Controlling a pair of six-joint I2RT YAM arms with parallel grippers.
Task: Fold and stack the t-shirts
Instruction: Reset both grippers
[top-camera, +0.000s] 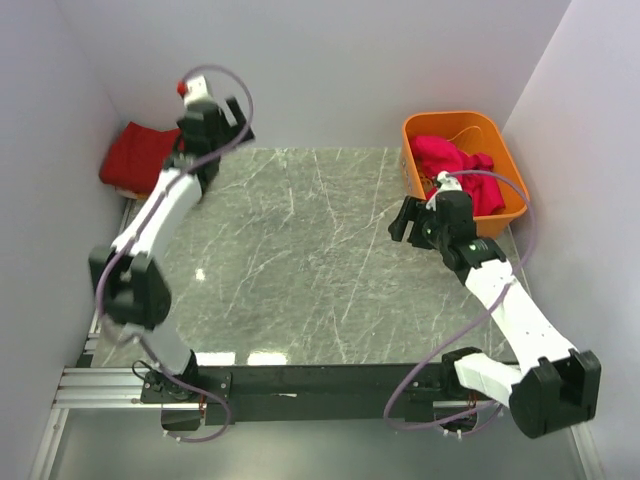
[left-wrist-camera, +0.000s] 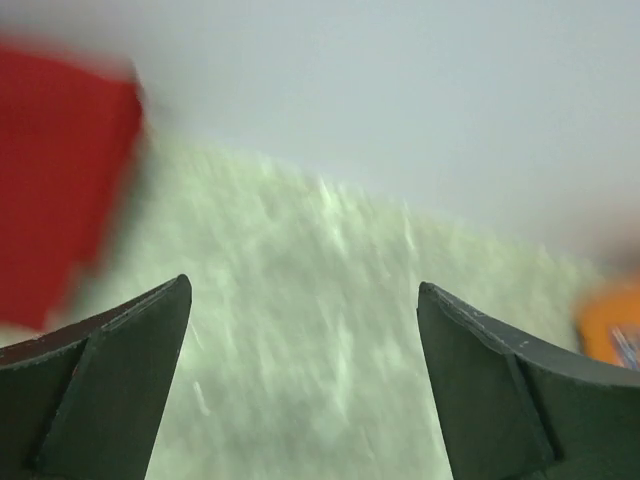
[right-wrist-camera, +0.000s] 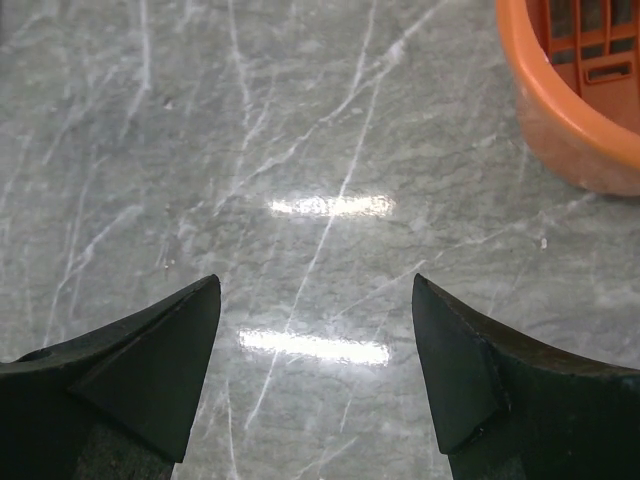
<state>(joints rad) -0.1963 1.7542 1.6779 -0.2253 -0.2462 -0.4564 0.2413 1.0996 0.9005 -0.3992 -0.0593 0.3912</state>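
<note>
A folded dark red t-shirt (top-camera: 138, 160) lies at the far left edge of the table; it shows blurred in the left wrist view (left-wrist-camera: 55, 170). A crumpled magenta-pink t-shirt (top-camera: 455, 165) sits in the orange tub (top-camera: 500, 215) at the far right. My left gripper (top-camera: 238, 118) is open and empty, raised at the far left, just right of the red shirt. My right gripper (top-camera: 403, 220) is open and empty over bare marble, just left of the tub. Its fingertips (right-wrist-camera: 205, 300) frame only the table.
The grey marble table (top-camera: 300, 260) spreads between the arms. White walls close in at the back and both sides. The tub's rim (right-wrist-camera: 560, 90) shows at the top right of the right wrist view. A black rail runs along the near edge.
</note>
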